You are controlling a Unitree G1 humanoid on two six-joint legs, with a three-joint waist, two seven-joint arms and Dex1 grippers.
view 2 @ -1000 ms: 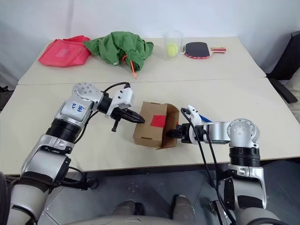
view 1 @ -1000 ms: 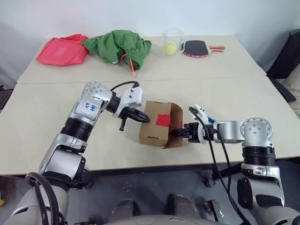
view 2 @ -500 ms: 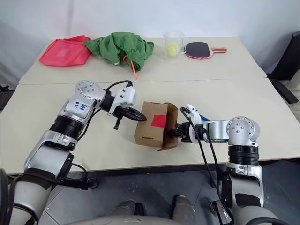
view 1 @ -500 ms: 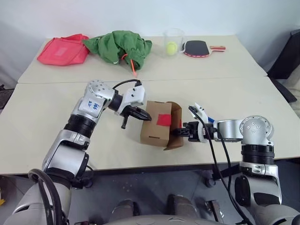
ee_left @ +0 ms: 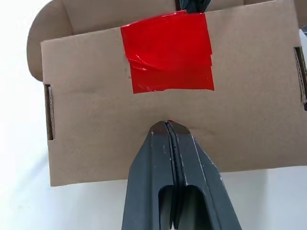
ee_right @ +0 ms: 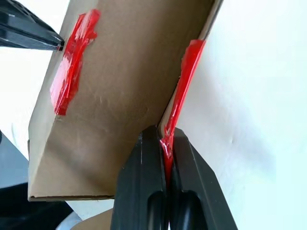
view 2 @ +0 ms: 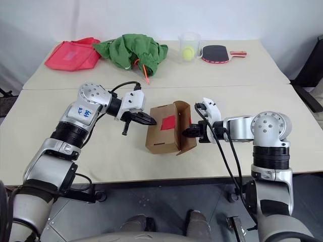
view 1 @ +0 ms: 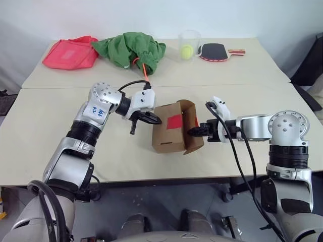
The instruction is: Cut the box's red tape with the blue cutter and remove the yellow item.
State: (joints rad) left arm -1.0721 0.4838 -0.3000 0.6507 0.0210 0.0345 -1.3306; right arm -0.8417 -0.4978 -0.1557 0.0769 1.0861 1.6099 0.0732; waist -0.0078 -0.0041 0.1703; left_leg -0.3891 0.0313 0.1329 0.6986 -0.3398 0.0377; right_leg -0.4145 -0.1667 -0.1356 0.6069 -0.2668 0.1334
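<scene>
The brown box (view 1: 166,138) lies on the near table, its face with the red tape (view 1: 174,121) turned up and one flap (view 1: 191,126) standing open on the right. My left gripper (view 1: 155,120) is shut, its tips resting on the cardboard just beside the red tape (ee_left: 168,52). My right gripper (view 1: 194,132) is shut on the open flap's edge, where a strip of red tape (ee_right: 184,86) runs into its fingers (ee_right: 144,163). The box's right side is tilted up. The blue cutter and the yellow item are hidden.
On the far table lie a pink-red bag (view 1: 69,52), a green cloth (view 1: 130,49) with an orange stick (view 1: 145,68), a clear cup (view 1: 187,38) with a yellow-green ball, and a paddle (view 1: 214,51). The table's front edge runs close below the box.
My right gripper has risen with the flap in its grip, tipping the box's right side up. The left gripper has stayed at the box's face.
</scene>
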